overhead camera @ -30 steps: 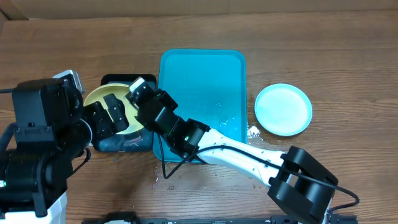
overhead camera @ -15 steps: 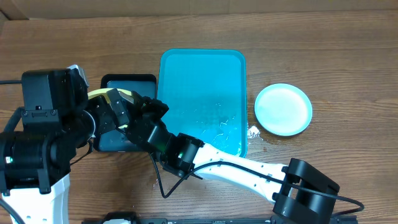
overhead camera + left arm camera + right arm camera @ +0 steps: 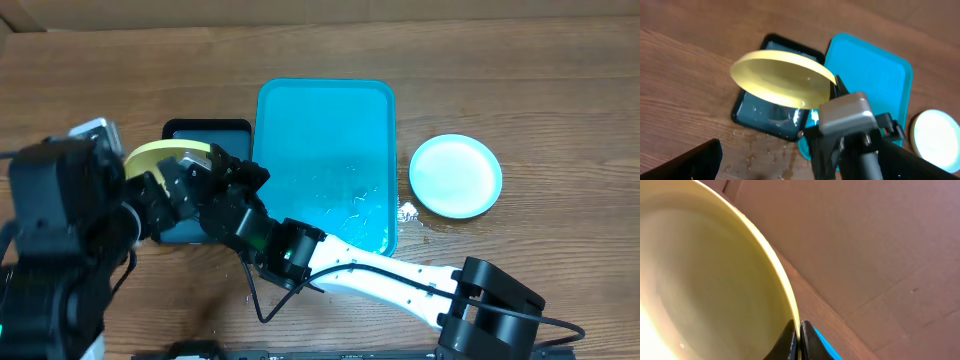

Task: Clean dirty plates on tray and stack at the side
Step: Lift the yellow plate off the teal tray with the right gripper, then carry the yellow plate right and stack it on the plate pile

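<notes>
Two plates show. The yellow plate (image 3: 782, 80) hangs tilted above the black tray (image 3: 205, 130), just left of the turquoise tray (image 3: 325, 110). The right tool (image 3: 800, 335) is clenched on the yellow plate's rim, one finger on each face. The left tool (image 3: 165, 190) sits above the plate; whether it is released or clenched I cannot tell. The blue plate (image 3: 456, 176) lies flat on the tabletop (image 3: 500, 80), right of the turquoise tray and apart from it.
</notes>
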Robot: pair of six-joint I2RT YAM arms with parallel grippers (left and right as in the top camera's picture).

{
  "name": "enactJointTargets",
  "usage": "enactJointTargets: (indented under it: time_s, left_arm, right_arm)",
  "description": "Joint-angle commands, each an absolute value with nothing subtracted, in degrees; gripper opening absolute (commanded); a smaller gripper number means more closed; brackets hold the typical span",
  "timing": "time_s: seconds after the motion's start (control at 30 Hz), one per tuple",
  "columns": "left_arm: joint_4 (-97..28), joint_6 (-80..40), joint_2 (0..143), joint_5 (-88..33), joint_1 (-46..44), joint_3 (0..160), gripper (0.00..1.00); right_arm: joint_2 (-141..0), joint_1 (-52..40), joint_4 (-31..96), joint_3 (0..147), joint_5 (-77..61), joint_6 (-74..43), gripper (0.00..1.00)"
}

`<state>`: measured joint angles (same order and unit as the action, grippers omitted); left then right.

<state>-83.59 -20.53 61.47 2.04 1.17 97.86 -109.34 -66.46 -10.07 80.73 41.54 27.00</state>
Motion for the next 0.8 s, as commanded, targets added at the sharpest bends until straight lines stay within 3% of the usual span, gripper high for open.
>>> enactJointTargets:
  time_s: [0.0, 0.2, 0.33, 0.43, 0.57, 0.77]
  left_arm:
    - [-83.4, -19.3, 59.0, 3.8, 1.1, 98.4, 1.0]
    - [-83.5, -19.3, 58.9, 3.8, 1.1, 98.4, 1.0]
    - [-83.8, -19.3, 59.2, 3.8, 1.1, 98.4, 1.0]
    - [-83.8, -19.3, 59.2, 3.8, 1.1, 98.4, 1.0]
    - [-83.8, -19.3, 59.2, 3.8, 1.1, 98.4, 1.0]
    - [-83.8, -19.3, 59.2, 3.8, 1.1, 98.4, 1.0]
  right_arm:
    - [-106.7, -65.7, -12.0, 81.5, 46.9, 21.2, 0.04]
    - [-106.4, -58.2, -0.3, 81.5, 46.8, -7.9, 0.04]
    - [-103.5, -49.4, 13.5, 81.5, 25.0, -26.4, 0.04]
    - [-99.5, -39.7, 17.3, 81.5, -1.4, -29.4, 0.04]
    - [-91.6, -25.2, 25.6, 81.5, -20.7, -29.4, 0.04]
    - [-84.4, -4.8, 48.2, 81.5, -18.1, -29.3, 0.05]
